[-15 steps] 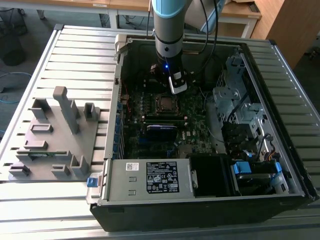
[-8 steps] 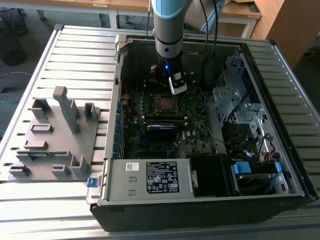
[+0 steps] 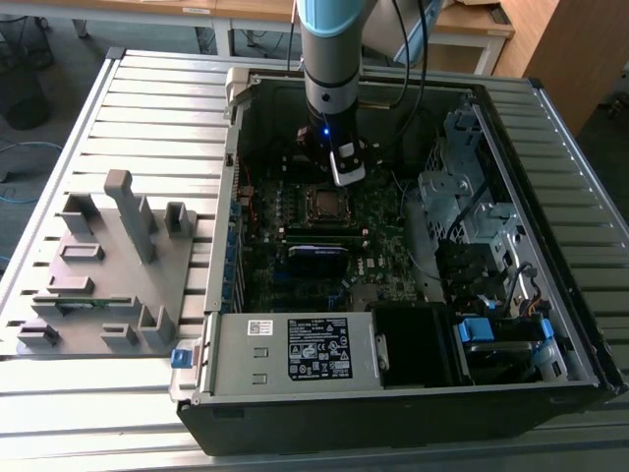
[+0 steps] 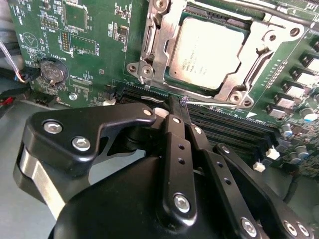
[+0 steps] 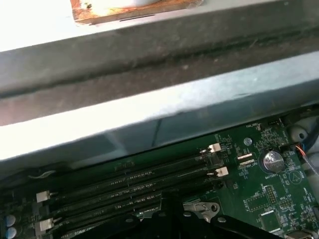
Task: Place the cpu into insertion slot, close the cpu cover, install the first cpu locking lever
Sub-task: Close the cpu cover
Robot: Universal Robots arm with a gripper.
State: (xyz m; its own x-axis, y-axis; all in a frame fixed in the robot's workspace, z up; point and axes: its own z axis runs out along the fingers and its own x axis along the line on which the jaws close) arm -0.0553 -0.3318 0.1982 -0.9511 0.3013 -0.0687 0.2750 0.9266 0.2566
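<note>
Already the cpu (image 4: 207, 52) was seated, cpu cover (image 4: 170, 30) down over it, upper right of the second wrist view. Pincer (image 4: 177, 105) was closed up, tips at the first locking lever (image 4: 219, 103); lever looked unlatched.

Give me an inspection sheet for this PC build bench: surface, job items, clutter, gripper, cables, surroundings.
Surface: slatted metal table carrying the open computer case.
Job's things: cpu seated in the insertion slot; cpu cover lying flat around the chip's top.
Clutter: grey fixture tray beside the case, on the exterior view's left.
Gripper: gripper shut, tip at a thin lever rod beside the socket; grip unconfirmed.
Cables: black cables beside the arm; blue cable on the floor.
Surroundings: wooden desks behind.
</note>
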